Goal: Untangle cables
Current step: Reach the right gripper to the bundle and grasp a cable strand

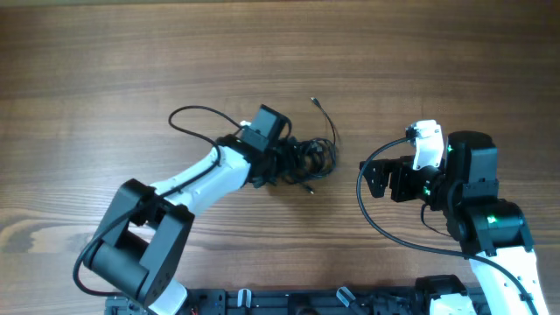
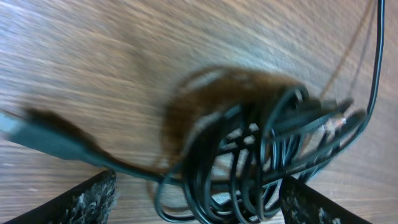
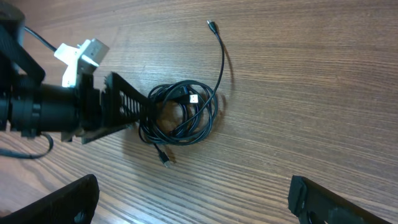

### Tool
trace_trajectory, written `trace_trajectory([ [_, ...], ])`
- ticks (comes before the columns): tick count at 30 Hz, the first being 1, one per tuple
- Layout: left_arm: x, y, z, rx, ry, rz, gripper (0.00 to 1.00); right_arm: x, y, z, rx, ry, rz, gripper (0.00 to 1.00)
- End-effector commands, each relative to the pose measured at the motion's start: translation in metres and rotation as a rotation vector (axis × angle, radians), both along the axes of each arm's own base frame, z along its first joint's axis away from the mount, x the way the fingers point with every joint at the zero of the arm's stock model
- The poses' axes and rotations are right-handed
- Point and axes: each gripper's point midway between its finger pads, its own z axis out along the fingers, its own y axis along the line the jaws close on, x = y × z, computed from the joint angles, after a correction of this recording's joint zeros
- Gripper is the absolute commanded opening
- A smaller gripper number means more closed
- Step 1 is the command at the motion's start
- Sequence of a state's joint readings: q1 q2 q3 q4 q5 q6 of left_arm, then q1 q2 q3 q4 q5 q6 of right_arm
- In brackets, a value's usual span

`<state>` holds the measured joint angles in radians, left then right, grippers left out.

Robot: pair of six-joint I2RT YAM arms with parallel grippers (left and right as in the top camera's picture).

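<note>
The cables [image 1: 311, 157] are thin black cords wound in a tangled bundle at the table's middle. One loose end with a small plug [image 1: 314, 101] trails away toward the far side, and another plug [image 1: 308, 188] lies at the near side. My left gripper [image 1: 284, 163] is open at the bundle's left edge. In the left wrist view the coils [image 2: 261, 155] lie between its spread fingers [image 2: 199, 196]. My right gripper [image 1: 374, 179] is open and empty, off to the right of the bundle. The right wrist view shows its fingers [image 3: 193, 186] wide apart over bare wood, with the bundle [image 3: 180, 115] beyond them.
The wooden table [image 1: 437, 61] stretches around the bundle. A thicker black robot cable [image 1: 188, 118] loops behind the left arm, and another [image 1: 372, 210] loops beside the right arm. The arm bases stand at the near edge.
</note>
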<state>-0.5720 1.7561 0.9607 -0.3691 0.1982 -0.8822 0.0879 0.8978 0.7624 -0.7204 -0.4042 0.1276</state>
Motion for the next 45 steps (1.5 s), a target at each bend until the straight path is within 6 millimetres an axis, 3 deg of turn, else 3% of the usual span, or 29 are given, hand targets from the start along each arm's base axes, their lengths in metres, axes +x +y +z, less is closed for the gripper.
trace_trajectory([
  [1, -0.003, -0.006, -0.003, 0.063, -0.038, -0.011, 0.82, 0.003, 0.003, 0.011, 0.023, -0.02, 0.008, 1.0],
  [3, -0.005, -0.008, -0.004, 0.082, -0.047, -0.02, 0.74, 0.003, 0.003, 0.011, 0.023, -0.02, 0.007, 1.0],
  [5, -0.005, -0.004, -0.005, 0.133, -0.072, -0.014, 0.5, 0.003, 0.003, 0.01, 0.024, -0.019, 0.007, 1.0],
  [6, -0.005, -0.003, -0.005, 0.144, -0.08, -0.013, 0.47, 0.003, 0.003, 0.01, 0.024, -0.019, 0.007, 1.0],
  [10, -0.003, -0.001, -0.005, 0.156, -0.09, -0.009, 0.4, 0.003, 0.003, 0.01, 0.023, -0.018, 0.007, 1.0],
  [19, -0.006, 0.0, -0.016, 0.173, -0.065, -0.008, 0.45, 0.003, 0.003, 0.01, 0.024, -0.019, 0.007, 1.0],
  [24, -0.004, -0.001, -0.013, 0.161, -0.076, -0.008, 0.06, 0.003, 0.003, 0.01, 0.023, -0.019, 0.007, 1.0],
  [29, 0.001, 0.015, 0.054, 0.085, -0.159, 0.022, 0.05, 0.015, 0.003, 0.014, 0.036, -0.045, -0.015, 1.0],
  [31, -0.01, 0.01, 0.082, 0.004, -0.17, -0.003, 0.06, 0.021, 0.008, 0.007, 0.062, -0.013, -0.015, 0.95],
  [33, -0.015, 0.004, 0.097, -0.05, -0.184, -0.021, 0.06, 0.024, 0.019, -0.002, 0.102, 0.033, 0.028, 0.9],
  [37, -0.021, -0.003, 0.113, -0.119, -0.19, -0.049, 0.06, 0.034, 0.021, -0.04, 0.1, 0.16, 0.029, 0.82],
  [41, -0.022, -0.009, 0.116, -0.147, -0.191, -0.062, 0.05, 0.043, 0.04, -0.073, 0.184, 0.269, 0.096, 0.72],
  [45, -0.019, -0.034, 0.138, -0.289, -0.229, -0.126, 0.06, 0.039, 0.069, -0.087, 0.183, 0.258, 0.253, 0.72],
])
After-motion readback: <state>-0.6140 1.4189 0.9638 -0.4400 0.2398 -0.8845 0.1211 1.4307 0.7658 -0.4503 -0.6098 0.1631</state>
